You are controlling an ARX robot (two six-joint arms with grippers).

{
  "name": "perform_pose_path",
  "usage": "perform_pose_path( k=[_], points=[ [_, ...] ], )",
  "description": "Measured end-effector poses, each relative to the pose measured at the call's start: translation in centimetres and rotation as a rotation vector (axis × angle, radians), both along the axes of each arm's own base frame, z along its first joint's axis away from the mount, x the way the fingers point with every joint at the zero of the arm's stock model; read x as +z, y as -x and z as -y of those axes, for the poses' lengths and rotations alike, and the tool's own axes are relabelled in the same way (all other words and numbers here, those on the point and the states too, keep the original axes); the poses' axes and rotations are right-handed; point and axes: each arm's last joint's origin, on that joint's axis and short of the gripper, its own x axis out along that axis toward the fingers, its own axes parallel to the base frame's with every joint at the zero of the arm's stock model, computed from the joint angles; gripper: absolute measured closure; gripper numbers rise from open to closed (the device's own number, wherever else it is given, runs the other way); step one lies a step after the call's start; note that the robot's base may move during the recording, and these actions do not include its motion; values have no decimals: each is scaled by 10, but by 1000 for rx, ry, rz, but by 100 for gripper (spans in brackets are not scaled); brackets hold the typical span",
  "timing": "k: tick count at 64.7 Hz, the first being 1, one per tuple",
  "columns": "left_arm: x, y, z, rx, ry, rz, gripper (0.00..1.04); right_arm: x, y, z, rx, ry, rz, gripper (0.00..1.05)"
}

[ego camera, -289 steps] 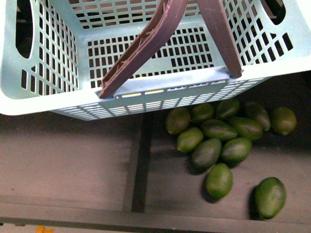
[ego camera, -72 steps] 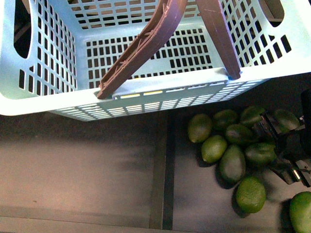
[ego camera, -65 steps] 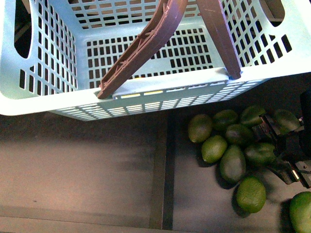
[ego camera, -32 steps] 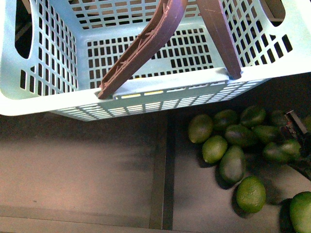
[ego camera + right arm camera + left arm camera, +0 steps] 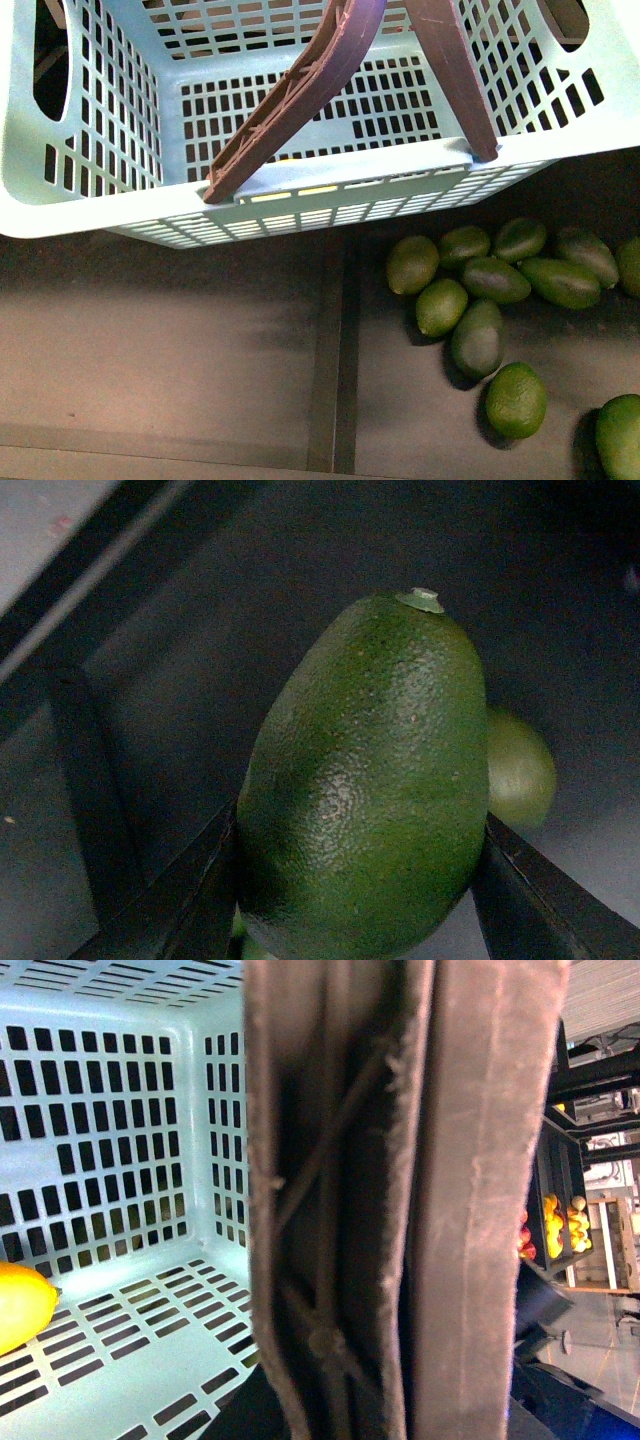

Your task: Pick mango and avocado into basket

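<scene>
The light teal basket hangs at the top of the front view, its two brown handles raised together. In the left wrist view the handles fill the middle, my left gripper shut on them; the fingers are hidden. A yellow mango lies on the basket floor. My right gripper is shut on a green avocado, held between the two dark fingers above the dark shelf. The right gripper is out of the front view. Several avocados lie in a pile on the shelf at the right.
A dark divider strip runs across the grey shelf left of the avocado pile. Another avocado shows behind the held one. A distant shelf with yellow and red fruit shows past the handles.
My right gripper closed on an avocado in the pile, lifted it and left the front view to the right. The pile has one fewer fruit. The basket stayed put.
</scene>
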Motion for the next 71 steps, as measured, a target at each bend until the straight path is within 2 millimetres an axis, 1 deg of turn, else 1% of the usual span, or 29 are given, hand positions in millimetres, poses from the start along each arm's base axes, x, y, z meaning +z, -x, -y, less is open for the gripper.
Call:
perform_pose_path(
  k=[1,4,5,10,12,16,21,26,34,43,49,58,64,67,68,70,71],
  points=[
    [0,0,0,0,0,0,90,9,0,-1,11,11,26,50],
    [0,0,0,0,0,0,90,22,1,-4,43,34,63,50],
    [0,0,0,0,0,0,90,31,2,-6,62,50,87,50],
    [0,0,0,0,1,0,90,56,4,-19,129,88,151,50],
    [0,0,0,0,0,0,90,70,6,-30,178,106,190,50],
    [0,0,0,-1,0,0,90,89,8,-50,257,132,245,50],
    [0,0,0,0,0,0,90,106,10,-71,334,155,295,50],
    [0,0,0,0,0,0,90,121,12,-99,422,182,344,50],
    [0,0,0,0,0,0,90,130,16,-133,506,209,376,50],
    [0,0,0,0,0,0,90,132,19,-162,562,230,389,50],
    [0,0,0,0,0,0,90,132,17,-183,603,245,396,50],
    [0,0,0,0,1,0,90,122,12,-200,643,252,372,50],
    [0,0,0,0,1,0,90,113,10,-207,660,254,348,49],
    [0,0,0,0,0,0,90,112,10,-209,664,258,343,45],
    [0,0,0,0,0,0,90,111,10,-210,667,257,342,41],
    [0,0,0,0,0,0,90,111,10,-210,668,257,342,37],
    [0,0,0,0,0,0,90,111,10,-211,668,258,342,34]
  ],
)
